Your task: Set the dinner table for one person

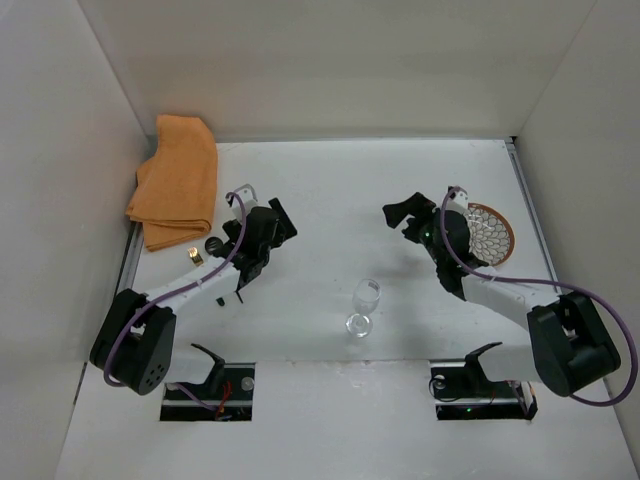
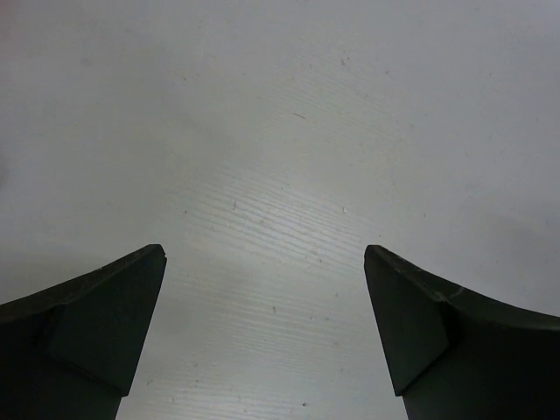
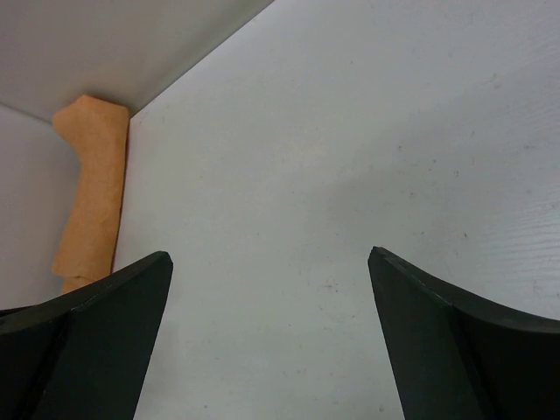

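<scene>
While left pincer (image 2: 262, 255) and right pincer (image 3: 269, 259) gape empty, only the top view shows the glass (image 1: 367, 292). Right wrist catches cloth (image 3: 87, 206).

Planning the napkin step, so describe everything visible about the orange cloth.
The orange cloth looks like soft, matte fabric, loosely folded in overlapping layers with uneven edges. It lies flat in the far left corner of the white table, its left edge by the wall. Nothing rests on it.
</scene>
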### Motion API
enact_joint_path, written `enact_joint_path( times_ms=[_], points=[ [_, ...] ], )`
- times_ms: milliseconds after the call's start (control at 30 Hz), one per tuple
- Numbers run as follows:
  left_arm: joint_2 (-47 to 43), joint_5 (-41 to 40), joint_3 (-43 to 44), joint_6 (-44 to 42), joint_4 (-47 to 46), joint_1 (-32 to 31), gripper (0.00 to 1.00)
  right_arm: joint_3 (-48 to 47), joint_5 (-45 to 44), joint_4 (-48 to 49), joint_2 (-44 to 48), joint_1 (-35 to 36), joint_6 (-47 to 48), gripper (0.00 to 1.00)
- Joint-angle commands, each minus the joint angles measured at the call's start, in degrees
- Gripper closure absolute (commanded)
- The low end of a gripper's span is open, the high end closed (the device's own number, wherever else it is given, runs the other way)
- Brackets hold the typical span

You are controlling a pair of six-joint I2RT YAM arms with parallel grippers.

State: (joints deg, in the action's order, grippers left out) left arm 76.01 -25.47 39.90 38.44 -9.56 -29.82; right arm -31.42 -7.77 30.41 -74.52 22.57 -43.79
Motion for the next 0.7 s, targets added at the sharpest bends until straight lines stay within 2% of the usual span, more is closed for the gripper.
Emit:
enact_joint_path(
  times_ms=[0,267,300,333,400,433,467,533,567,600,633,667],
  points=[
    [-1.3,-0.3,2.4,-0.2,-0.5,0.6,0.0,-1.7,-1.2,3.3,0.8,0.4,0.2,0.0],
    [-0.6,-0.9,2.8,-0.8,-2.8,4.4,0.0,-1.1,-1.3,3.9,2.9,0.9,0.6,0.0],
    [-0.4,-1.2,2.9,-0.8,-3.4,5.7,0.0,-1.1,-0.6,3.9,2.9,0.9,0.5,0.05],
    [-0.3,-1.3,2.9,-0.6,-4.1,7.6,0.0,-1.1,-0.4,4.0,2.9,0.9,0.8,0.16],
    [-0.2,-1.2,2.8,-0.9,-5.6,11.5,0.0,-1.1,-0.2,4.2,2.5,0.9,0.4,0.58],
    [0.0,-1.2,2.8,-1.0,-6.3,13.0,0.0,-1.4,0.3,3.4,2.2,0.9,0.2,0.73],
    [0.6,-1.2,2.9,-1.4,-7.0,15.0,0.0,-1.9,1.4,2.5,1.8,0.9,0.0,0.82],
    [1.6,-0.4,3.9,-1.9,-7.1,19.1,0.0,-3.1,2.9,-0.7,1.4,0.7,0.0,0.9],
    [1.9,-0.4,4.0,-1.6,-7.5,20.9,0.12,-3.6,2.9,-1.8,1.0,0.5,0.0,0.9],
    [2.0,-0.6,4.0,-0.9,-8.1,22.3,0.49,-3.9,2.7,-2.5,0.5,0.5,-0.1,0.9],
    [2.4,-1.3,4.0,-0.1,-8.8,23.7,0.73,-4.2,2.9,-2.6,0.0,0.6,-0.2,0.89],
    [3.3,-1.9,4.7,0.6,-8.6,24.9,0.82,-4.4,3.4,-2.6,-0.4,0.8,-0.2,0.89]
  ],
)
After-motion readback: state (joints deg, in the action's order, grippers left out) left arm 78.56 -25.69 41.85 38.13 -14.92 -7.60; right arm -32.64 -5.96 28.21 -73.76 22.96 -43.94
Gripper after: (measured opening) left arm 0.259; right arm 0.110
